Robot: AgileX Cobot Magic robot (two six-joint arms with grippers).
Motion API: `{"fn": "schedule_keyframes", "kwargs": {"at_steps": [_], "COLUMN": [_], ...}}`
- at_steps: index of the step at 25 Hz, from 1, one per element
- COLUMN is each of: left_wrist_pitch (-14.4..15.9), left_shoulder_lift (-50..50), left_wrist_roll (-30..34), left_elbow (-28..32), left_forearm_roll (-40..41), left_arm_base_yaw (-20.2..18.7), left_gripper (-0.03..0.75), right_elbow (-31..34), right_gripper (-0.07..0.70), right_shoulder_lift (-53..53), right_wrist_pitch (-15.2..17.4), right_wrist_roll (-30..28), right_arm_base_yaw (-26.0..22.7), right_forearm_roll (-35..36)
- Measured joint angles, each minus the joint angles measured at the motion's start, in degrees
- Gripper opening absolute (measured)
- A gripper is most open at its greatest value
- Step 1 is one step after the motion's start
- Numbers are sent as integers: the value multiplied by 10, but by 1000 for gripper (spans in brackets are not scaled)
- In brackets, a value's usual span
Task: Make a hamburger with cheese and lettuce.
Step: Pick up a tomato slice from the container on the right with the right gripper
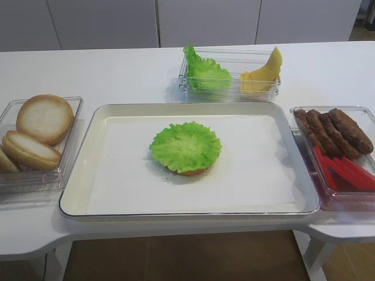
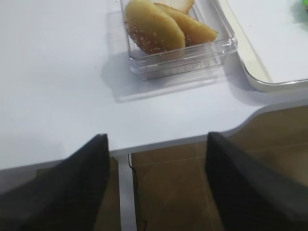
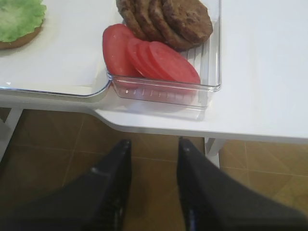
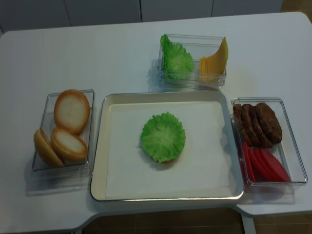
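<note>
Exterior high view: the hamburger (image 1: 186, 149) sits mid-tray (image 1: 82, 175), consisting of a bun base topped with one lettuce (image 1: 185, 144) leaf. The cheese (image 1: 261, 75) remains in the rear container (image 1: 231, 91), beside spare leaves. No arm appears.

Right wrist view: the right gripper (image 3: 154, 163) hangs above table level, jaws partly apart, gripping nothing. Tomato slices (image 3: 147, 55) and patties (image 3: 166, 19) lie ahead.

Left wrist view: the left gripper (image 2: 156, 180) is spread wide and empty, short of the bun container (image 2: 180, 55).

Realsense view: layout confirmed. Judgement: base and lettuce placed; cheese and top bun (image 4: 71, 110) remain.
</note>
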Motion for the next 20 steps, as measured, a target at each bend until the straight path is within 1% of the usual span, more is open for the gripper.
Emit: {"fn": "schedule_keyframes", "kwargs": {"at_steps": [16, 20], "left_wrist_pitch": [0, 0], "left_shoulder_lift": [0, 0], "left_wrist_roll": [0, 0], "left_elbow": [0, 0], "left_forearm_roll": [0, 0], "left_arm_base_yaw": [0, 0], "left_gripper": [468, 468], "right_elbow": [0, 0], "right_gripper": [258, 244], "right_shoulder_lift": [0, 0], "right_wrist_pitch": [0, 0], "right_wrist_roll": [1, 1], "right_arm_base_yaw": [0, 0], "right_forearm_roll": [0, 0]}}
